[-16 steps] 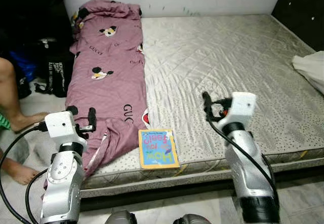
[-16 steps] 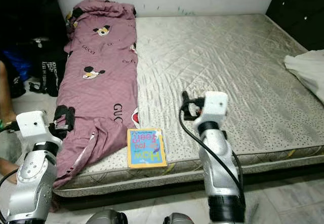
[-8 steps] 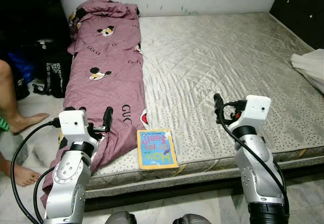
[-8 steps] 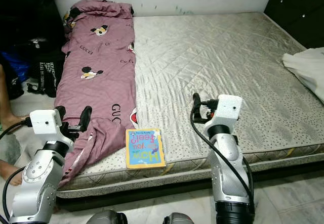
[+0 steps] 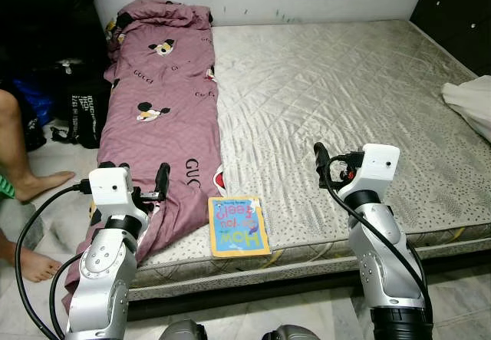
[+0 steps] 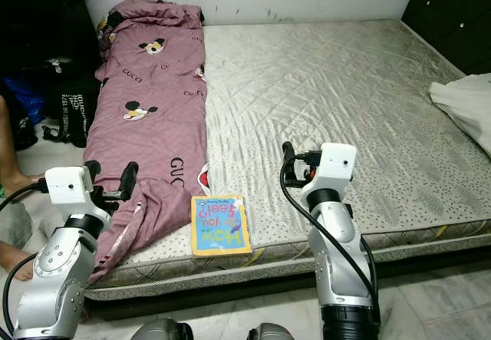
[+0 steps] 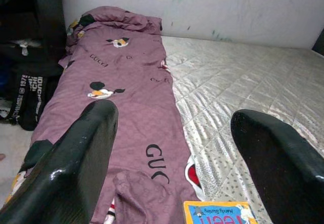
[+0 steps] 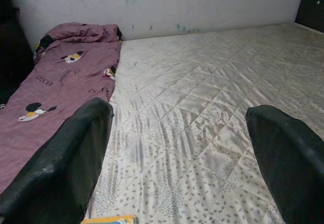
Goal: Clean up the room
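A book (image 5: 239, 226) lies flat at the near edge of the mattress (image 5: 360, 94), touching the lower end of the purple blanket (image 5: 165, 102), between my two grippers. My left gripper (image 5: 132, 176) hangs over the blanket, just left of the book, fingers spread apart. My right gripper (image 5: 318, 158) hovers over bare mattress to the book's right, fingers spread too, holding nothing.

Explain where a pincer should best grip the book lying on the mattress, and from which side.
Probably the book's near edge, approached from the robot's side: it lies flat by the mattress front edge, so a finger could slip under there.
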Available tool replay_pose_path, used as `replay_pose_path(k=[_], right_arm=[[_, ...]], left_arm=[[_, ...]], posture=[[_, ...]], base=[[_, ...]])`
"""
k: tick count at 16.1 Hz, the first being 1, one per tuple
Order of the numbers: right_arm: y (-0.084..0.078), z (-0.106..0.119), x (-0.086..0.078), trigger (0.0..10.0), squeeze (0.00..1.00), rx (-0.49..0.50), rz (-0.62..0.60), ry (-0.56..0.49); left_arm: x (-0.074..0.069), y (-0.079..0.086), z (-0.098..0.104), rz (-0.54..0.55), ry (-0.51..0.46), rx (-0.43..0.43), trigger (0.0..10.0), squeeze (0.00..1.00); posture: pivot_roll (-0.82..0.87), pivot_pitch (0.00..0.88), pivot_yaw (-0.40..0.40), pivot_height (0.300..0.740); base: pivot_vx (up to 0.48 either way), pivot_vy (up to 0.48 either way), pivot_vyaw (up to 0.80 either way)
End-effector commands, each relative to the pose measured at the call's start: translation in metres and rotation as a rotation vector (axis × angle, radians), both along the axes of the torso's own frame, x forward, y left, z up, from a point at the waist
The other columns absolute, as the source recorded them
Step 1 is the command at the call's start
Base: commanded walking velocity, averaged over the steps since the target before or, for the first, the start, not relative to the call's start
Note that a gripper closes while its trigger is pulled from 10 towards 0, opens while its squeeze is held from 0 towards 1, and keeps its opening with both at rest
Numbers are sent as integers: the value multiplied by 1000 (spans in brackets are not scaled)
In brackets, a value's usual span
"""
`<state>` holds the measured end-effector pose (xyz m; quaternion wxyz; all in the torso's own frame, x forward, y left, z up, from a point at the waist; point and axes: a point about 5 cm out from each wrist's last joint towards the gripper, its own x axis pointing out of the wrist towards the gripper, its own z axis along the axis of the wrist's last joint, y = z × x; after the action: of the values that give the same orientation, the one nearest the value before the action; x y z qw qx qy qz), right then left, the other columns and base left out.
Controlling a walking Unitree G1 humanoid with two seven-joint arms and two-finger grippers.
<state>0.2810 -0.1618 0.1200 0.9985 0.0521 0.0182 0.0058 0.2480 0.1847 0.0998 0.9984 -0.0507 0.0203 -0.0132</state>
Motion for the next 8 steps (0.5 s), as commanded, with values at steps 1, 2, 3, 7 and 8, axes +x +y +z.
replay_pose_path(k=[1, 2, 3, 7, 8], right_arm=[[1, 0, 2, 10000, 0, -1, 10, 7], [2, 0, 2, 10000, 0, -1, 14, 6], [3, 0, 3, 10000, 0, -1, 17, 5], [5, -1, 5, 10000, 0, -5, 28, 13], [6, -1, 6, 10000, 0, -7, 32, 15]], left_arm=[[1, 3, 0, 16, 7, 23, 10000, 0], [1, 3, 0, 18, 6, 24, 10000, 0], [1, 3, 0, 20, 4, 25, 10000, 0], [3, 5, -1, 52, 14, 23, 10000, 0], [3, 7, -2, 77, 25, 27, 10000, 0]], posture=[[-94, 0, -8, 692], [-94, 0, -8, 682], [-94, 0, -8, 667], [-93, 0, -15, 638], [-94, 0, -17, 638]], base=[[0, 0, 0], [0, 0, 0], [0, 0, 0], [0, 0, 0], [0, 0, 0]])
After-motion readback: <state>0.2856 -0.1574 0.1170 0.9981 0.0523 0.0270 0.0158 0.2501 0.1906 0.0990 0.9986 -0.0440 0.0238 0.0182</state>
